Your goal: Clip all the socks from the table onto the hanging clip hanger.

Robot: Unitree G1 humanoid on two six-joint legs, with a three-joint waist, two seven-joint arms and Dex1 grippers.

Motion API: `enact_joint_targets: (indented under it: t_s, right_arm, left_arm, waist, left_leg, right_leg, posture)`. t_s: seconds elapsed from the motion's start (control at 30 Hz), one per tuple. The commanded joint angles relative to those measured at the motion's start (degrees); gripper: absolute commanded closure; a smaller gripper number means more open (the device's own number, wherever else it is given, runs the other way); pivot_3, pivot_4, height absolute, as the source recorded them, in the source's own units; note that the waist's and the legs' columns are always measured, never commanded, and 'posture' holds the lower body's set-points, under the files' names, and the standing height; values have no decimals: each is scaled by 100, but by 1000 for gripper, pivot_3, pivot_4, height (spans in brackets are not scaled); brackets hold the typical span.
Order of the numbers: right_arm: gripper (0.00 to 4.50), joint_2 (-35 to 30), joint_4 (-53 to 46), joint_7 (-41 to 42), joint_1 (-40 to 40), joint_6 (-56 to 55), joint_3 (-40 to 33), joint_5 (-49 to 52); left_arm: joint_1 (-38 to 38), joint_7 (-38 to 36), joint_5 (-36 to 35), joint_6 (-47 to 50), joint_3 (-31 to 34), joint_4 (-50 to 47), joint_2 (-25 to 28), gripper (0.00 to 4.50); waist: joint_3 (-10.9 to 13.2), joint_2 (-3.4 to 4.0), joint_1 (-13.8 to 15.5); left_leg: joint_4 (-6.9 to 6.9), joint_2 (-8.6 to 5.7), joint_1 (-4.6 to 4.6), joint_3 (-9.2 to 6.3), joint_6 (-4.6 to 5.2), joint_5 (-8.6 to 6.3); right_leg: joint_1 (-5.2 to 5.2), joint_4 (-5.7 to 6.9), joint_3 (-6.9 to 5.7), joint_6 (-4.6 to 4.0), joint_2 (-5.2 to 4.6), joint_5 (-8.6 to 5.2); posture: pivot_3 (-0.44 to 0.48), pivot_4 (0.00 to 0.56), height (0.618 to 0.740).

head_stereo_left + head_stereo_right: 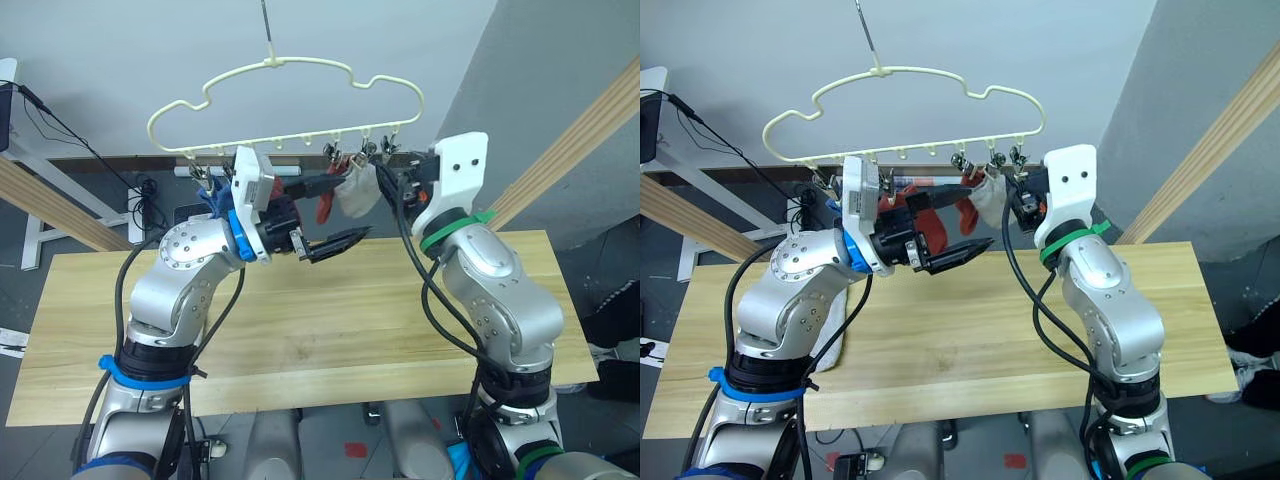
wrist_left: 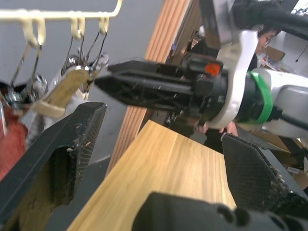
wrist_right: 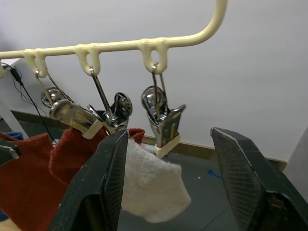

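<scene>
The cream clip hanger (image 1: 290, 100) hangs over the far edge of the table (image 1: 330, 340). A blue sock (image 1: 214, 202), red socks (image 1: 324, 204) and a light grey sock (image 1: 357, 196) hang from its clips. In the right wrist view, metal clips (image 3: 162, 122) sit above the grey sock (image 3: 151, 185) and the red socks (image 3: 33, 192). My left gripper (image 1: 980, 212) is open, empty and level with the hung socks. My right gripper (image 3: 168, 139) is open and empty, just short of the end clips. Another pale grey sock (image 1: 835, 335) lies on the table under my left arm.
Slanted wooden poles stand on both sides, one on the right (image 1: 585, 125) and one on the left (image 1: 50, 210). A person (image 2: 267, 33) shows beyond my right arm. Cables and a white stand (image 1: 40, 215) are on the floor behind the table.
</scene>
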Motion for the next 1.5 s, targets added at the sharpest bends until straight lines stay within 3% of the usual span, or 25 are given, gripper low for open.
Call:
enact_joint_targets:
  t_s: [0.03, 0.7, 1.27, 1.5]
  right_arm:
    - [1678, 77, 37, -16, -194, -291, 41, -109]
    - [1678, 11, 155, -9, -201, -275, 37, -592]
    - [1678, 905, 613, -402, -758, -209, -243, -532]
    - [1678, 782, 273, -351, -607, -49, -18, -644]
  left_arm:
    - [-64, 10, -41, 4, 46, -175, 10, 43]
    - [-177, -45, 15, -66, 30, -42, -17, 43]
    - [-270, -25, 14, -61, 24, -6, -28, 43]
    - [-277, 15, 10, -17, -5, -61, -50, 43]
  waist:
    - [0, 0, -3]
    - [0, 0, 3]
    - [0, 0, 3]
    - [0, 0, 5]
  left_leg:
    - [0, 0, 0, 0, 0, 0]
    - [1, 1, 0, 0, 0, 0]
    - [0, 1, 0, -2, 0, 0]
    - [0, 0, -1, -2, 1, 0]
  right_leg:
    - [0, 0, 1, 0, 0, 0]
    - [0, 2, 0, -1, 0, 0]
    - [-1, 2, -2, -1, 0, 1]
    - [-1, 1, -1, -4, -1, 2]
  posture:
    - [-116, 399, 701]
    - [-111, 402, 701]
    - [-111, 407, 701]
    - [-111, 409, 701]
